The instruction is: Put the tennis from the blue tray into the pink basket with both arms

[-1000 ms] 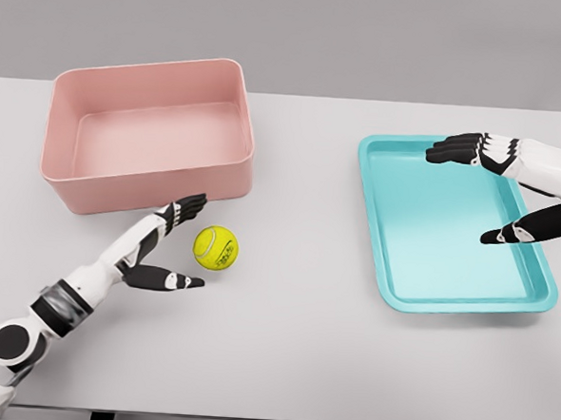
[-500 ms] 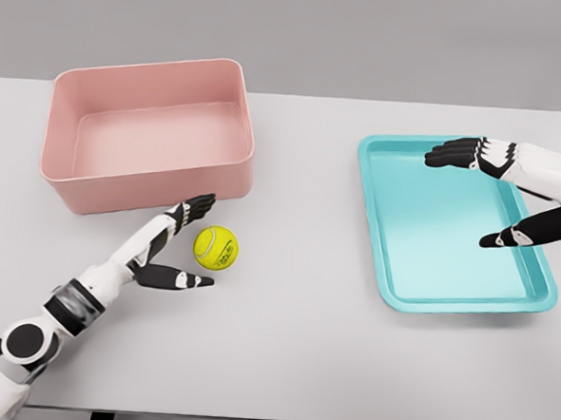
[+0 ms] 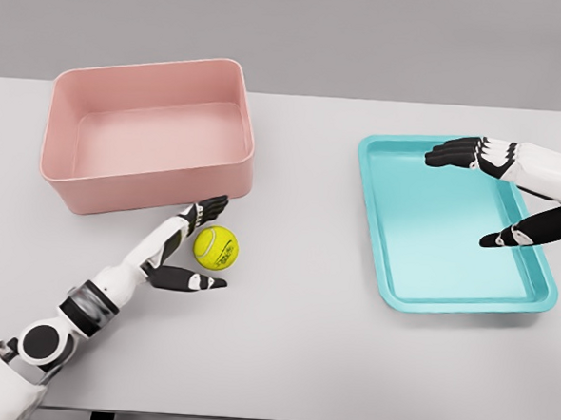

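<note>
The tennis ball [image 3: 216, 247] is already out of the blue tray [image 3: 391, 274], lying on the counter [image 3: 301, 345] just before the pink basket [image 3: 149, 178], flanked but ungrasped by the spread left hand [image 3: 191, 247]; the open right hand [image 3: 496, 195] is held over the tray.

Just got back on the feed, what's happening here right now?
The tennis ball lies on the grey table, just in front of the pink basket and not in it. The left hand is open around the ball, fingers above and thumb below, not closed on it. The right hand hangs open over the blue tray, which holds nothing. The basket is empty too, so the last leg, lifting the ball in, is not yet done.
</note>
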`<state>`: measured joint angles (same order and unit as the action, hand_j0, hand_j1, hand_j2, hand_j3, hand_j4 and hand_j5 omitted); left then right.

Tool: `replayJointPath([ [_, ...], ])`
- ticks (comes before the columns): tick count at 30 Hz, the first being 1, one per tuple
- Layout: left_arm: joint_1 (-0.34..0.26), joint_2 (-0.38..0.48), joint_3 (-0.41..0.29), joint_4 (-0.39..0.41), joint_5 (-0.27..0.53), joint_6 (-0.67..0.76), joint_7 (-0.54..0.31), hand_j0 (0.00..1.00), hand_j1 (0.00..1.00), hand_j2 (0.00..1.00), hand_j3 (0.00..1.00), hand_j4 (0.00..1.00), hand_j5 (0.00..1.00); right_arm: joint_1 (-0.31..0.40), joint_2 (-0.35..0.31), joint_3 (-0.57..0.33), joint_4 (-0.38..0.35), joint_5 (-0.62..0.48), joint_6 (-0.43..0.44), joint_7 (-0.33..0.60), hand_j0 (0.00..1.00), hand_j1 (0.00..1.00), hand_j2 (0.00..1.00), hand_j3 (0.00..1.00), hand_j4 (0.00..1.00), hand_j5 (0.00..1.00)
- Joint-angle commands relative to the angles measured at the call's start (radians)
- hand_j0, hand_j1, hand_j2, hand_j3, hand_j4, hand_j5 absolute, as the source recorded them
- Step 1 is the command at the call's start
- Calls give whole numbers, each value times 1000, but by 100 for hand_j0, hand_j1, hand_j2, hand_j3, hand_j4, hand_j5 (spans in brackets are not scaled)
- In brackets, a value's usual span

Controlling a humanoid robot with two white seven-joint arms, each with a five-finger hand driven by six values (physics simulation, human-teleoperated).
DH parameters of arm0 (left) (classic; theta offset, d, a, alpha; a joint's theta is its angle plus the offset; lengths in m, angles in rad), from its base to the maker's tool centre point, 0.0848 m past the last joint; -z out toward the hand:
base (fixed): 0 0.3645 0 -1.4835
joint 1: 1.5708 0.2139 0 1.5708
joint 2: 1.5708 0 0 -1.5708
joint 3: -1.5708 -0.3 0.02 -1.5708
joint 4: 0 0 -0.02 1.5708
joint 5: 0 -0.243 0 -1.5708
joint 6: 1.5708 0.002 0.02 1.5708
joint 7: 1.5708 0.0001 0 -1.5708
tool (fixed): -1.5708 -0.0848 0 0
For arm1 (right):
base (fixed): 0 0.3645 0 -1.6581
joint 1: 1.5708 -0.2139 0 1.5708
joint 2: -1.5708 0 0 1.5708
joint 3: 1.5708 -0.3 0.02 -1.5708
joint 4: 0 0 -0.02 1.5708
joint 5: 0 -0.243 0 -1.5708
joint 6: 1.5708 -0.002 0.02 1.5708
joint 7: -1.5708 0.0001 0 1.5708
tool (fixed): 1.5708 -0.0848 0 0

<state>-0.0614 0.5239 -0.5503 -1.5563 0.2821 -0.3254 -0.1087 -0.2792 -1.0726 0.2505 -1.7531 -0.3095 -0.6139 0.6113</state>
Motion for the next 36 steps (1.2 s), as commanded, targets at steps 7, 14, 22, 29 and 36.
replayJointPath([
  [7,0,-10,0,-1,-1,11,0,95,95,95,95,95,95,-2,-1,0,0,-8,3,0,100,100,100,100,100,100],
  [14,-5,-8,1,-1,0,11,1,94,94,94,94,94,94,0,-1,1,0,-8,3,0,100,100,100,100,100,100],
  [22,-5,-7,4,1,3,9,1,79,79,79,79,79,79,0,-1,0,0,-8,3,0,100,100,100,100,100,100],
  [29,0,-4,4,1,3,9,1,76,76,76,76,76,76,2,-1,0,0,-8,3,0,100,100,100,100,100,100],
  [36,6,-1,4,-1,9,9,1,69,69,69,69,69,69,6,0,1,0,-8,3,0,100,100,100,100,100,100],
])
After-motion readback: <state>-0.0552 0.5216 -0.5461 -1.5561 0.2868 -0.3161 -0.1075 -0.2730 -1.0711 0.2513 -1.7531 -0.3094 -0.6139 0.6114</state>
